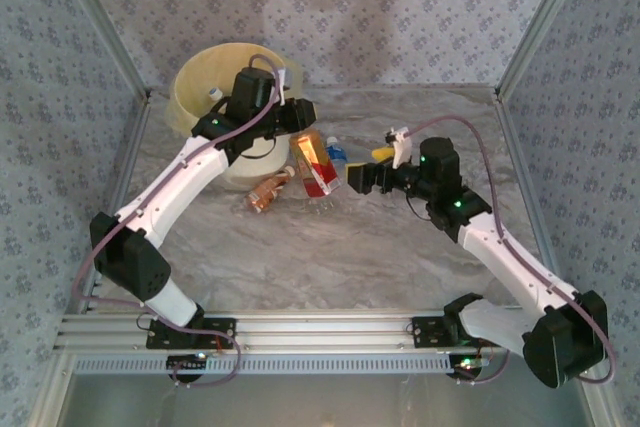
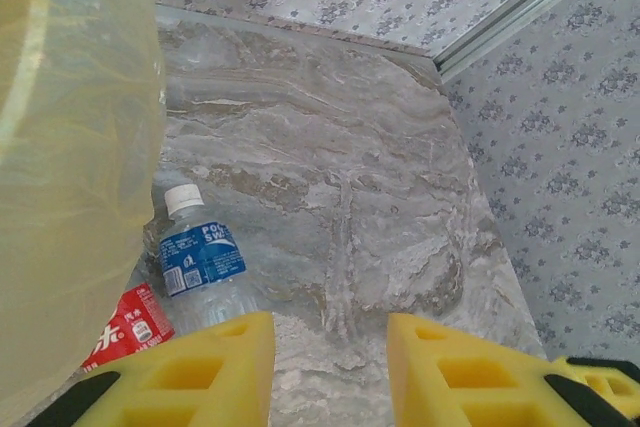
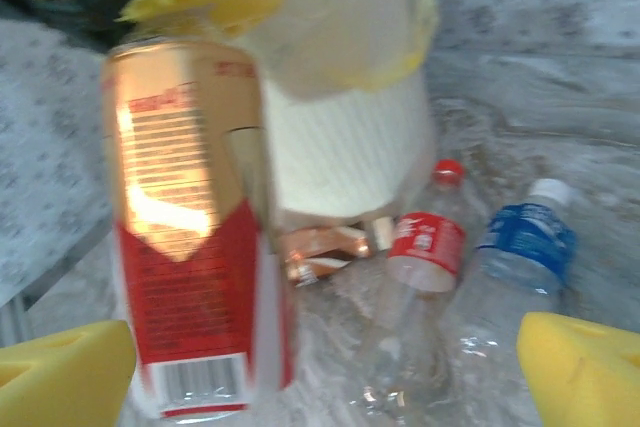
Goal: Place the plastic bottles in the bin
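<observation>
Bottle (image 3: 195,237) with gold-and-red label

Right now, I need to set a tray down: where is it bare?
Bare: the grey marbled table, near middle in front of the clear plastic bottles, and its far right corner. Crowded: among them, beside the round cream-yellow bin.

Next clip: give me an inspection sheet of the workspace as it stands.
Surface: marble-pattern table.
Job's things: bin at back left; gold-and-red bottle, blue-label bottle, red-label bottle and copper bottle grouped beside it.
Clutter: nothing seen.
Grippers: left gripper holding the gold-and-red bottle, near the bin; right gripper open, facing the bottles.
Cables: purple cables run along both arms.
Surroundings: patterned walls, metal frame.
</observation>
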